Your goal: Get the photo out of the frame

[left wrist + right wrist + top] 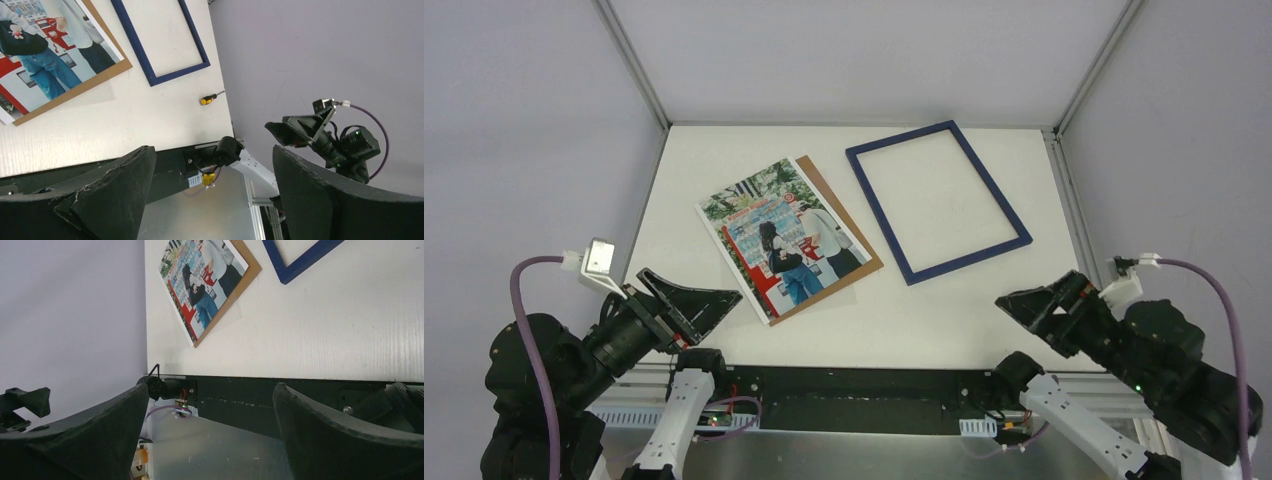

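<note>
The photo [779, 235], a colour print of people at a red stand, lies face up on a brown backing board [861, 262] left of the table's middle. The empty dark blue frame [879, 216] lies flat to its right, apart from both. My left gripper [694, 300] hovers open over the table's near left edge, short of the photo's near corner. My right gripper [1024, 305] is open at the near right, short of the frame. The left wrist view shows the photo [40, 50], the frame [177, 73] and empty open jaws [212, 150]. The right wrist view shows the photo [200, 280] and open jaws [211, 386].
A small yellow-handled screwdriver [210, 98] lies near the table's near right edge. Grey walls enclose the white table [944, 300] on the left, back and right. The black base rail [844, 385] runs along the near edge.
</note>
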